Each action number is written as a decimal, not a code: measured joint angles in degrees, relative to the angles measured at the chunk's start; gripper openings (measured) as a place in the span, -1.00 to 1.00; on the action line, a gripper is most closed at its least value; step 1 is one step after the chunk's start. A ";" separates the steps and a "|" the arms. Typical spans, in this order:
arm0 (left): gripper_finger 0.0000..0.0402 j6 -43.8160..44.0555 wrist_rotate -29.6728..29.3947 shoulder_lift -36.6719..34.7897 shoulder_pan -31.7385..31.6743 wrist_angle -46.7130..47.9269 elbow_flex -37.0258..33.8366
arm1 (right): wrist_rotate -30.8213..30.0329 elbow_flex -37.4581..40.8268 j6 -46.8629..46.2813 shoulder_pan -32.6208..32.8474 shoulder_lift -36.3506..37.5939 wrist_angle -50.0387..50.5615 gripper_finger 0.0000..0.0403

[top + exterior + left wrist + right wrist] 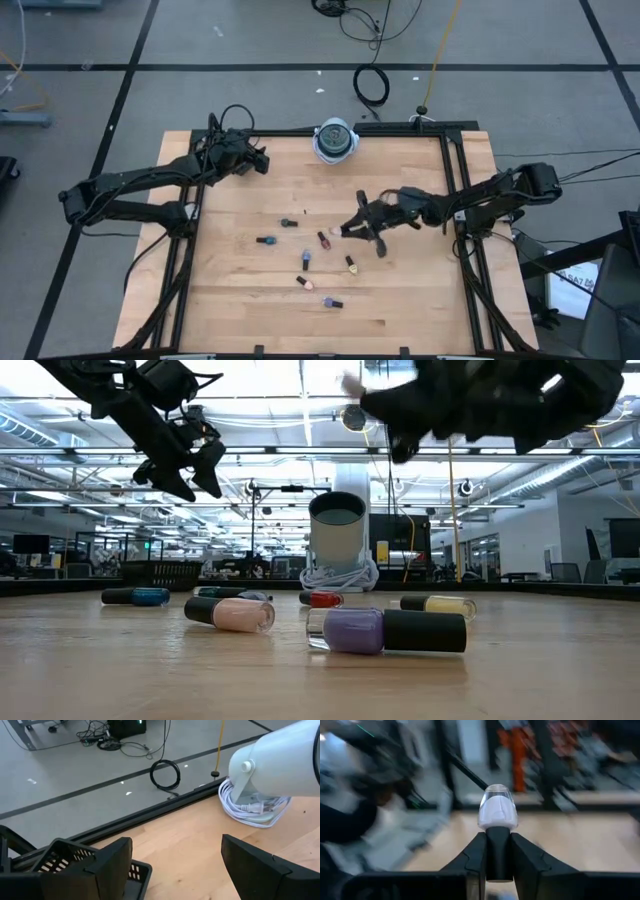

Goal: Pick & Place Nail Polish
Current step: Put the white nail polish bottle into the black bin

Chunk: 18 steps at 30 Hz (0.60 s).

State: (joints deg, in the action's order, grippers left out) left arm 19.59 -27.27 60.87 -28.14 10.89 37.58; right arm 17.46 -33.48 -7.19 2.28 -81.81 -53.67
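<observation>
The right gripper point(352, 229) is hovering above the middle of the table point(230, 300), and its fingers are clamping the dark cap of a pale nail polish bottle point(497, 813). The right wrist view is showing this plainly: the two fingers point(470, 860) are pressing the cap from both sides, with the whitish glass body sticking out past their tips. The high view is giving only a small pale speck at the fingertips, and the low view is showing the right gripper point(400, 415) as a dark blurred mass high above the wood with a pale spot at its tip.

The left gripper point(262, 160) is hanging near the table's far left corner, with its jaws spread wide and nothing between them. The left wrist view is showing bare wood between its fingers point(112, 865), the table's far edge, and the white cylinder point(280, 765) with its coiled white cord just beyond.

The other bottles are lying scattered across the middle of the table toward its near edge. The high view is showing their spread: a teal one point(265, 241), a dark one point(288, 223), a red one point(324, 240), a blue one point(306, 260), a yellow one point(351, 264), a pink one point(302, 283) and a purple one point(331, 302). The low view is adding that they are lying on their sides, with the purple bottle point(385, 630) nearest and the pink one point(232, 613) just behind it.
</observation>
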 joint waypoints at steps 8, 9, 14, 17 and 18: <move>0.50 0.42 0.28 -0.01 0.00 -0.01 0.00 | 15.13 5.57 -8.58 2.30 0.01 -29.33 -0.75; 0.51 0.45 0.27 -0.01 0.00 -0.01 0.00 | 16.56 5.76 -9.44 2.84 0.01 -31.65 -0.75; 0.49 0.59 0.31 -0.01 0.00 0.01 0.00 | 18.84 5.71 -11.66 5.73 0.07 -36.03 -0.75; 0.49 0.68 0.31 0.00 0.00 0.03 0.00 | 18.83 4.71 -13.11 7.57 0.38 -36.03 -0.75; 0.50 0.69 0.31 -0.01 0.00 0.03 0.00 | 18.81 4.18 -13.70 8.16 0.44 -36.08 -0.75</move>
State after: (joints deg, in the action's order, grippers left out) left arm 20.28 -26.96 60.86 -28.14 10.92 37.58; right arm 36.27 -29.30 -20.89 10.44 -81.36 -89.75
